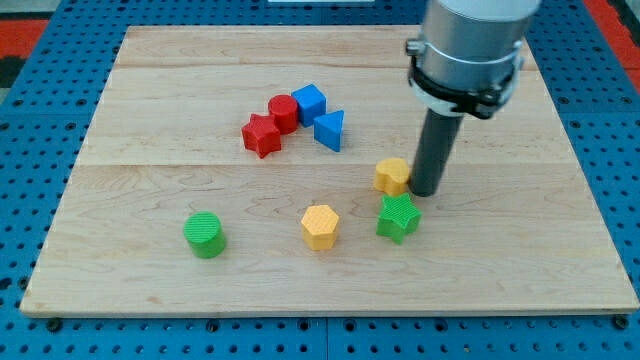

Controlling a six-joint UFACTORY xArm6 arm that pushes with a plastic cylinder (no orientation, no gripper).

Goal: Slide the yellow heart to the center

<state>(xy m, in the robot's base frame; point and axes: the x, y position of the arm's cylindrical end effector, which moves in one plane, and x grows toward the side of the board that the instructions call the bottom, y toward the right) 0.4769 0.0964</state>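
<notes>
The yellow heart (pixel 392 175) lies right of the board's middle. My tip (pixel 427 193) stands right against the heart's right side, touching or nearly touching it. The green star (pixel 398 217) sits just below the heart and the tip. The yellow hexagon (pixel 320 226) lies lower left of the heart.
A red star (pixel 261 134), a red cylinder (pixel 284 112), a blue cube (pixel 309 102) and a blue triangle (pixel 330 130) cluster at the upper middle. A green cylinder (pixel 205 234) sits at the lower left. The wooden board (pixel 150 90) lies on a blue pegboard.
</notes>
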